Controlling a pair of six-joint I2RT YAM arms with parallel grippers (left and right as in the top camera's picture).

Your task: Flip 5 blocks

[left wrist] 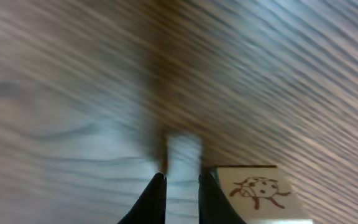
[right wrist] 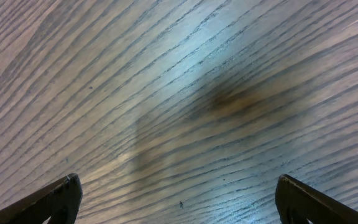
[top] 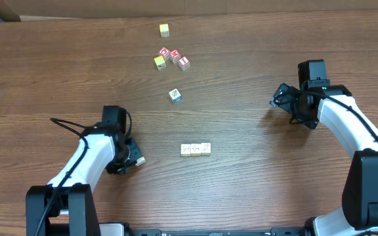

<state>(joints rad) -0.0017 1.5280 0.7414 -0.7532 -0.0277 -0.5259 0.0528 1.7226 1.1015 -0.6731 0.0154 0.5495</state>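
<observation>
Three pale blocks (top: 195,149) lie in a row near the table's middle front. Another block (top: 174,96), with a blue side, sits alone further back. My left gripper (top: 134,158) is low over the table at the front left, and a pale block (top: 141,160) lies at its tip. In the left wrist view that block (left wrist: 257,190) shows a ladybug drawing and rests just right of the gripper (left wrist: 180,180), whose fingers are shut with only bare wood between them. My right gripper (top: 277,98) hovers at the right, open (right wrist: 179,205) and holding nothing.
Three red-faced cubes (top: 174,56) and two yellow cubes (top: 159,61) (top: 164,29) sit at the back centre. The brown wooden table (top: 254,170) runs past the frame edges. A black cable (top: 67,122) trails from the left arm.
</observation>
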